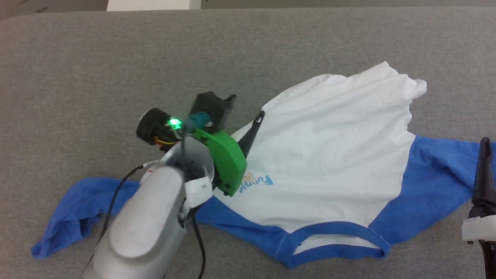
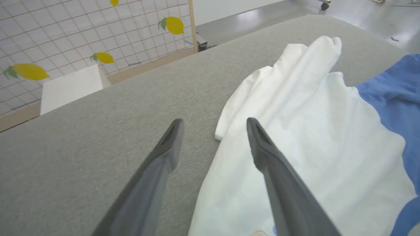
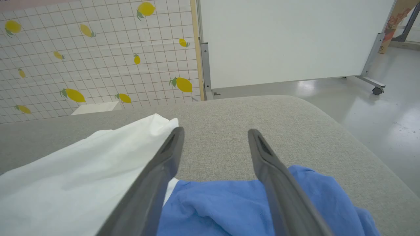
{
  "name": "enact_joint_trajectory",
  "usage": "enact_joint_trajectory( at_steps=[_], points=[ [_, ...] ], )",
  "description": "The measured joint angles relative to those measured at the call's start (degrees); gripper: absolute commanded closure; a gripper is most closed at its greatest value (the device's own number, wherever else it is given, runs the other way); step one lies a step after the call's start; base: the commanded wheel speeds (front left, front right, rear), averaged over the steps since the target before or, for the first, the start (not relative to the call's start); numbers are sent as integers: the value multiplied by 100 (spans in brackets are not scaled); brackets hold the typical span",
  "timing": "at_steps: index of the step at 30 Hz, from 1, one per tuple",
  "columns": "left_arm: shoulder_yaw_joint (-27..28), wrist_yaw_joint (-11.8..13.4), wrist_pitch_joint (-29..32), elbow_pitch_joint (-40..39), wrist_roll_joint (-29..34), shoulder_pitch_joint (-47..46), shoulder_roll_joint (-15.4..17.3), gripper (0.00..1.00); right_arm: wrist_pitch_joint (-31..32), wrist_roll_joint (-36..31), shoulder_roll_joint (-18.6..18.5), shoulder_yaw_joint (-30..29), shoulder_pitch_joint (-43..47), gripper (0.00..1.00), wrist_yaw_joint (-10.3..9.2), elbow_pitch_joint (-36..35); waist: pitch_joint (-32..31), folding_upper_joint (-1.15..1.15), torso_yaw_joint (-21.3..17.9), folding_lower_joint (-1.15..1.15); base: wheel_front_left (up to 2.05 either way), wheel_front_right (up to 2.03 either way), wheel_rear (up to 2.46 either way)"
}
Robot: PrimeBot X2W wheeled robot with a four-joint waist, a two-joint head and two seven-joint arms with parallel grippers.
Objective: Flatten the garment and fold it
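Head view: the garment (image 1: 329,147), a white T-shirt with blue raglan sleeves, lies rumpled on the grey padded table (image 1: 116,58), collar nearest the robot, hem bunched far right. The left gripper (image 1: 242,122) hovers at its white side edge; the right gripper (image 1: 484,147) stands by the blue sleeve (image 1: 438,182). Left wrist view: jaws spread, holding nothing, one finger over bare table, the other over white cloth. The fabric looks light, limp and likely to slump, so the hem corners seem the best hold. Right wrist view: that claw also gapes empty above the sleeve, with the table's rounded edge near and open room ahead.
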Motion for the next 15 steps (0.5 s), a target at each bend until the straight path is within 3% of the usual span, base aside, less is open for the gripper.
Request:
enact_joint_trajectory(
  at_steps=[10, 11, 15],
  points=[
    [-639, -190, 202, 2017, 153, -731, -113, 3, 2, -4, -1, -9, -176, 0, 0, -47, 404, 0, -366, 0, 0, 0, 0],
    [-686, -210, 202, 2105, 143, -830, -112, 100, 2, -8, 1, -7, -191, 0, 0, -49, 434, 0, -399, 0, 0, 0, 0],
    [-798, -238, 89, 2371, 82, -1202, -136, 100, 2, -8, 0, 9, -193, 0, 0, -58, 529, 0, -500, 0, 0, 0, 0]
  ],
)
